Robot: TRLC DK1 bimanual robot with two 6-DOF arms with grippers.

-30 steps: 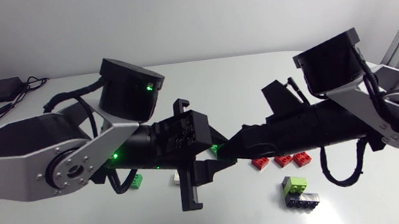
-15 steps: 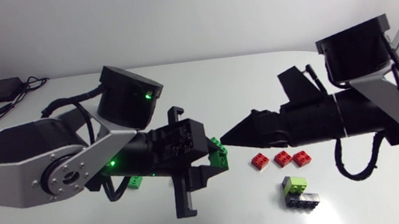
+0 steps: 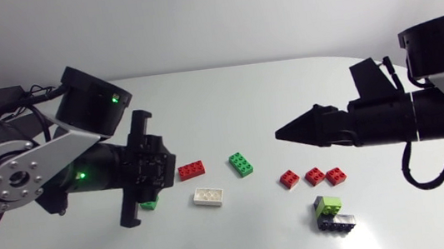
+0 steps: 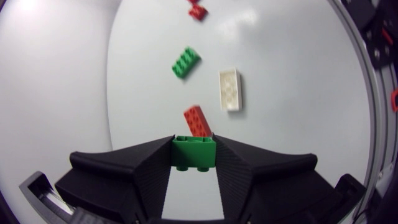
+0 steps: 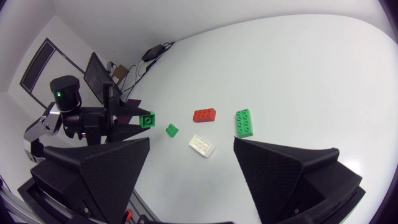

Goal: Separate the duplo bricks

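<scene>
- The left end effector (image 4: 194,143) is clamped on a small green square plastic brick (image 4: 194,155), held above the white tabletop (image 3: 285,92) on the left-arm side of the flat white rectangular plastic brick (image 3: 208,196)
- The right end effector (image 5: 192,142) has its fingers wide apart with nothing between them, and hangs well off to the right-arm side of the white brick
- Loose around the white brick lie a long red rectangular brick (image 3: 191,171) just beyond it toward the left arm and a long green rectangular brick (image 3: 241,164) just beyond it toward the right arm
- A second small green brick (image 3: 149,205) lies near its left-arm side, and three small red square bricks (image 3: 314,176) lie in a row farther out on its right-arm side
- Step in hand, as I judge it: the held green brick is a single piece, ready to be set down
- The only pair that looks joined is the stack of a lime-green brick on a black brick (image 3: 333,215), nearer the front than the white brick and on its right-arm side
- Next move likely calls for lowering the held brick onto bare surface and parting the fingers, then both arms closing on that stack from opposite sides
- Open room is widest on the far side of the white brick; the stack sits toward the front, so pulling upward seems safer than outward
</scene>
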